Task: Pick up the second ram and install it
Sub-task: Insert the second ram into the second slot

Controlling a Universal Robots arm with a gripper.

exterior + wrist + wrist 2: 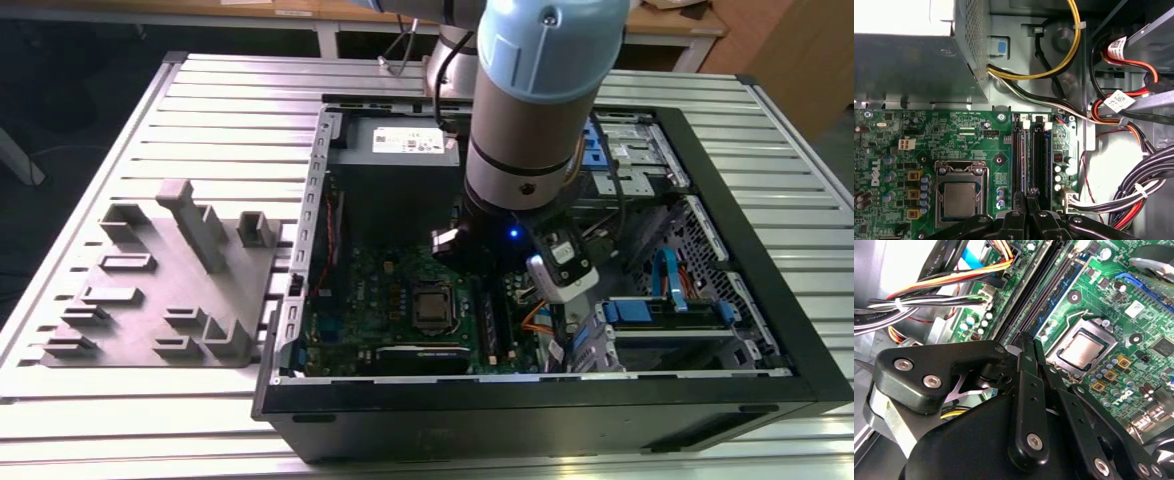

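Two thin bluish strips stand edge-on in the slots (pixel 1019 160) in the first wrist view. Take the ram (pixel 1026 150) to be the strip most nearly in line with the gripper tips. That is my reading only, since I cannot tell one stick from the other.

Gripper (pixel 1032 194): low over the motherboard (pixel 929 135), around the middle of the slots, with the CPU socket (pixel 960 199) just to one side. Cables (pixel 1149 170) hang well clear on the other side.

Jaws: closed, tips together, no gap, and no board visible between them. The second wrist view agrees, with the tips meeting over the middle of the slots.

Handling, as I judge it:
- Weight is slight. Load on the arm is no concern for you.
- Stiff along its length, but thin. It will likely crack or shed a chip if twisted or bent.
- Faces are smooth, so your pads may slide. Chips give an uneven seat.
- The contact edge and chips are the fragile parts. Keep metal off them.

Where you hold: pinch the two flat faces near the middle of the long top edge, square to the board, so it hangs level. You risk tipping it with a hold near one end.
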